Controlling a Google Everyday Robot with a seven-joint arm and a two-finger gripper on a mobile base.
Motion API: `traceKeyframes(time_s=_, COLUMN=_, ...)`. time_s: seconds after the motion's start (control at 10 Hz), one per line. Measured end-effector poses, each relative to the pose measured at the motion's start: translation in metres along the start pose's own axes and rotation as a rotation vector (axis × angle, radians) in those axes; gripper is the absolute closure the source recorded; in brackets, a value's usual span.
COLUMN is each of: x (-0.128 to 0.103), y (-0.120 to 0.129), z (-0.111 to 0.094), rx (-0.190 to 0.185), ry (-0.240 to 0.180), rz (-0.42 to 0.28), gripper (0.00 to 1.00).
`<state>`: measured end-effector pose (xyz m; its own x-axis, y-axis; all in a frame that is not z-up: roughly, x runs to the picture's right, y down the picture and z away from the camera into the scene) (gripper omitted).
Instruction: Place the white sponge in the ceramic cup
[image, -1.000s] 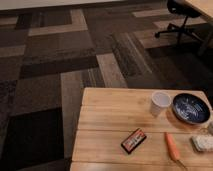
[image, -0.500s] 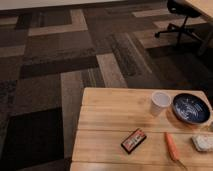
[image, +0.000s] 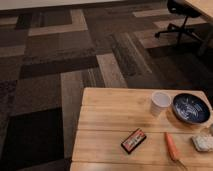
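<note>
Camera view: slatted pale wood counter (image: 107, 125), left and far edges fully seen, right and near edges cut off. Left third bare.

White sponge (image: 203, 143), soft blocky rectangle, lies flat at the right edge toward the near corner. Ceramic cup (image: 160, 104), plain, tapered, upright, stands near the far edge, right of centre, just beside a glossy dark blue patterned bowl (image: 190, 109). Orange carrot (image: 172, 146) lies between the sponge and a flat black-and-red packet (image: 133, 140) by the near edge.

Open patchwork carpet (image: 60, 75) lies left and beyond.

Gripper is outside the view; cannot tell its spread.
</note>
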<state>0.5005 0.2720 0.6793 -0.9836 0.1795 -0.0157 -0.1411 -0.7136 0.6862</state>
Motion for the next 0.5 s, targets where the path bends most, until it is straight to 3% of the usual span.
traceKeyframes(time_s=0.5, x=-0.0058, y=-0.0008, z=0.0103, rx=0.016, ry=0.010, rz=0.007, gripper=0.35)
